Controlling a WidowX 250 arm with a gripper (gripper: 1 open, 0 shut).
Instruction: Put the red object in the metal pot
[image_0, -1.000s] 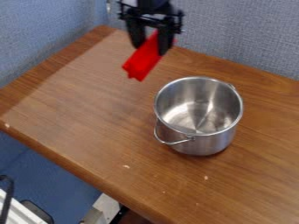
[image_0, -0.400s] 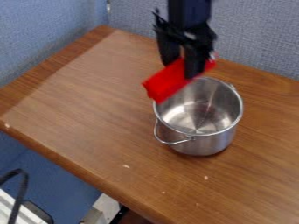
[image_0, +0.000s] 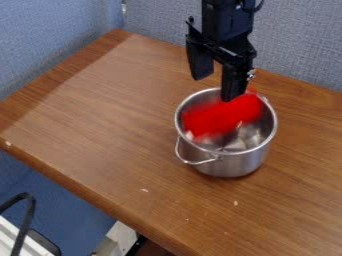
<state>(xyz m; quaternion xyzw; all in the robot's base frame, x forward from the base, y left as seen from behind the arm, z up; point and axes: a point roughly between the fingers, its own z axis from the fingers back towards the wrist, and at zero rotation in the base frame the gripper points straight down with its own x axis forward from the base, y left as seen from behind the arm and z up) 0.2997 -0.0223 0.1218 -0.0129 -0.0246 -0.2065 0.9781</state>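
Observation:
The red object (image_0: 214, 116) shows as a blurred red shape inside the mouth of the metal pot (image_0: 227, 160), just under the gripper and reaching the pot's back-right rim. My gripper (image_0: 219, 74) hangs right above the pot's back rim with its dark fingers (image_0: 199, 60) spread apart and nothing between them. The pot stands upright on the wooden table (image_0: 94, 110), its wire handle hanging at the front.
A blue wall runs behind the table's far edge. The table's front-left edge runs diagonally, with blue floor and a dark cable (image_0: 16, 215) below it.
The gripper carried the red object right and down from the back of the table to above the pot, then its fingers spread and the red object dropped into the pot's mouth.

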